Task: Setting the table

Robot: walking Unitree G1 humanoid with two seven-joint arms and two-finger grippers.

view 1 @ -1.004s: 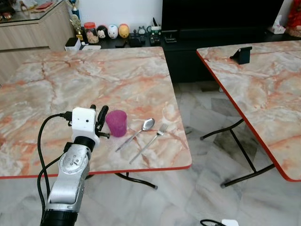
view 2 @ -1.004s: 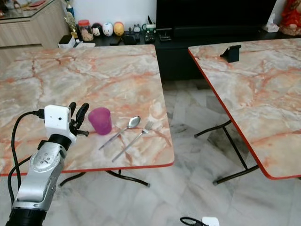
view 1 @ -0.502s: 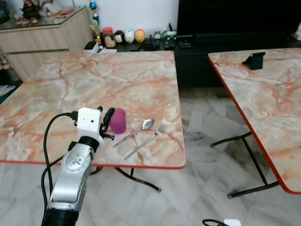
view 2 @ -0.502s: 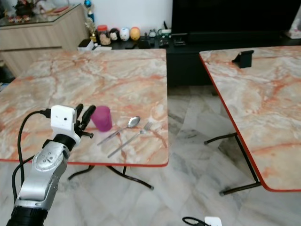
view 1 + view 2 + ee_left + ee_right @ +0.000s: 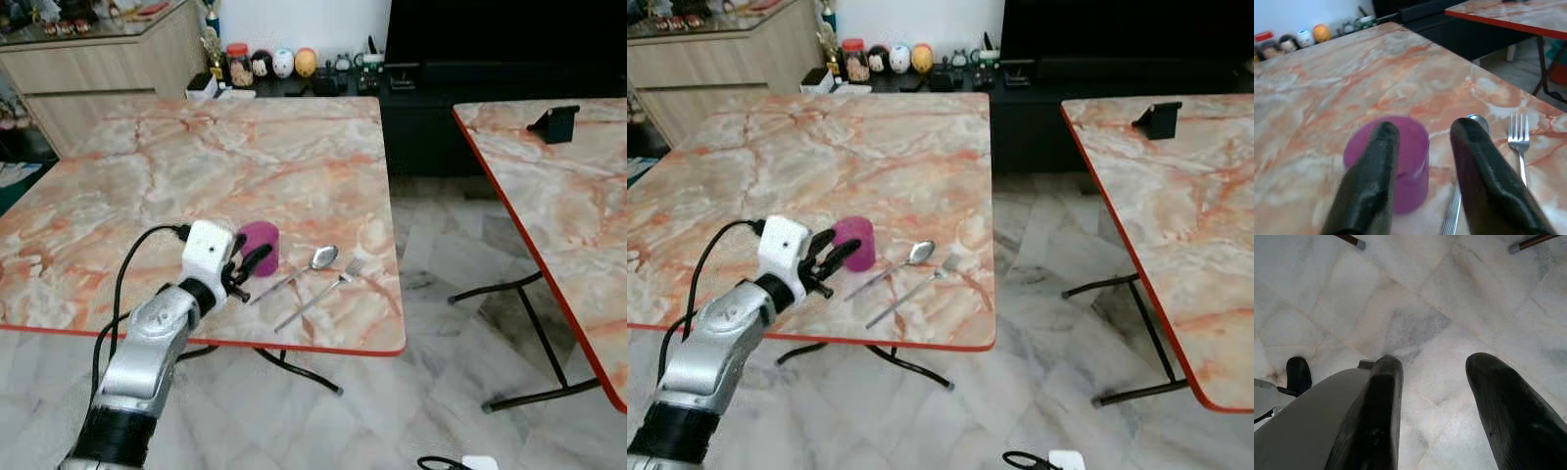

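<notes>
- no text, label, brand, number or sign can be read anywhere in these pictures.
- the jar with the red lid (image 5: 236,63) at the far end of the room has a label, but it is too small and blurred to read.
- the round figurines (image 5: 294,63) beside that jar carry painted faces, no lettering that can be made out.
- the purple cup (image 5: 1400,166) on the marbled surface (image 5: 245,166) is plain, with no print on it.
</notes>
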